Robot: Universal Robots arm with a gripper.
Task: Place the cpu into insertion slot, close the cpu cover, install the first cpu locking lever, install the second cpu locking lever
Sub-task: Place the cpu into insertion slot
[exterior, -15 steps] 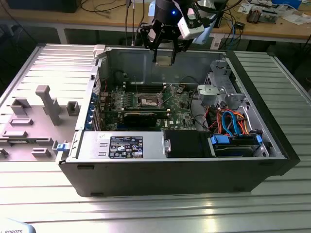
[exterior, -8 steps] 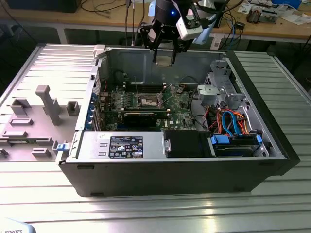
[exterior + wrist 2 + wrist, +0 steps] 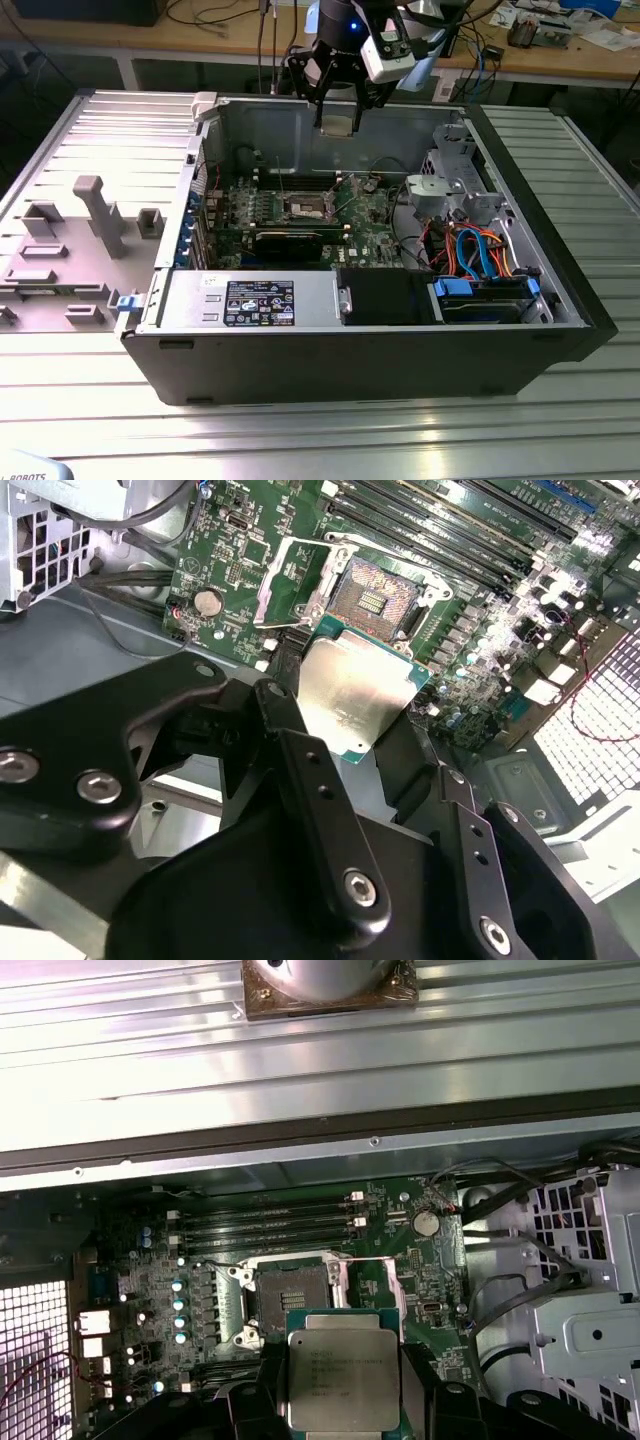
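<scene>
My gripper [image 3: 338, 118] hangs over the open computer case, shut on the cpu [image 3: 338, 124]. In both wrist views the chip's silvery top [image 3: 352, 685] [image 3: 343, 1360] sits flat between the black fingers [image 3: 300, 750]. It is well above the green board and apart from it. The insertion slot [image 3: 309, 209] [image 3: 375, 592] [image 3: 290, 1295] lies bare below, its dark centre showing. The cpu cover [image 3: 268, 592] is swung open at one side of the slot, toward the coin battery [image 3: 207, 602].
A long black graphics card [image 3: 290, 240] lies in front of the slot. Memory slots [image 3: 265, 1225] run beside it. A drive cage with orange and blue cables [image 3: 470, 250] fills the exterior view's right. A grey fixture tray [image 3: 80, 240] lies outside the case [image 3: 350, 360].
</scene>
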